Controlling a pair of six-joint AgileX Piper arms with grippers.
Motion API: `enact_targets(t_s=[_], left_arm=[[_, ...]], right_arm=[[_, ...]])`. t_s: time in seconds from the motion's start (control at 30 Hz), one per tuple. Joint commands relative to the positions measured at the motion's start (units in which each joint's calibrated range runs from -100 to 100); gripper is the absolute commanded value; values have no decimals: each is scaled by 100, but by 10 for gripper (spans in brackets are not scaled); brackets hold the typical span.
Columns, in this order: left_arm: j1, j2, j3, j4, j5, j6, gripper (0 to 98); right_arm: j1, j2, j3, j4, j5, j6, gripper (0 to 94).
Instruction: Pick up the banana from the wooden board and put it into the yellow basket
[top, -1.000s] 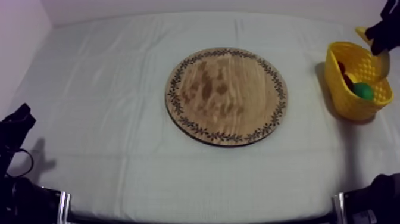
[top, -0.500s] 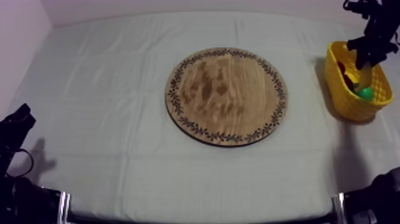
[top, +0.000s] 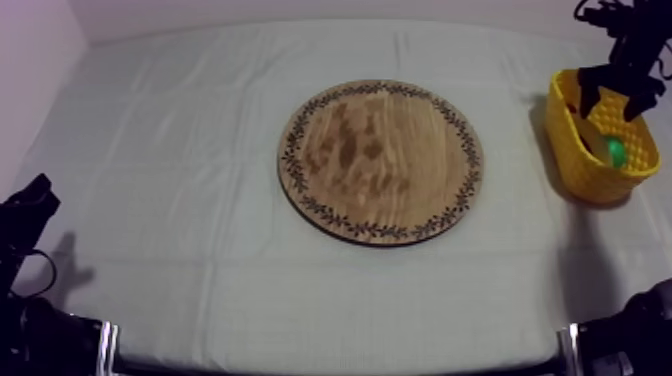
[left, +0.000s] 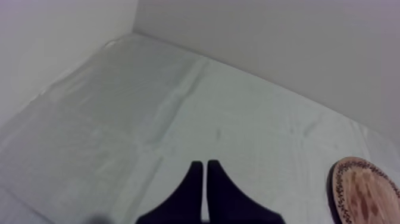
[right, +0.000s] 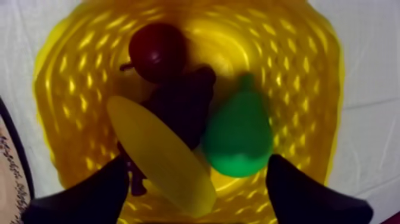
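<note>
Now the right end effector (right: 198, 170) hangs wide open over the yellow basket (right: 309, 89), and the banana (right: 161, 155) lies loose inside it, below the spread fingers (right: 83, 199), beside the green pear (right: 238, 134) and across the dark grapes (right: 178, 104).

Some grapes (right: 184, 102) hidden under banana (right: 161, 158) & pear (right: 238, 140); board (left: 366, 190) cut off at view edge.

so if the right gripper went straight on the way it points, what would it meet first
Probably the banana, lying in the yellow basket right below the open right gripper, though depth is unclear.
</note>
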Motion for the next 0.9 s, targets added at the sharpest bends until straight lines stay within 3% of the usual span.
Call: enact_targets(t_s=[0.0,0.3,0.6,0.87], left_arm=[[-2,2,3,-1,-1,1,1],[-2,2,3,-1,-1,1,1],[-2,2,3,-1,-1,1,1],[-2,2,3,-1,-1,1,1]], right_arm=[[12,-114,1,-54,-52,28,801],[192,-1119,456,-309,-740,187,692],[424,-2334,1569,-410,-1914,233,544],[483,-3536,2789,-489,-2884,402,313]])
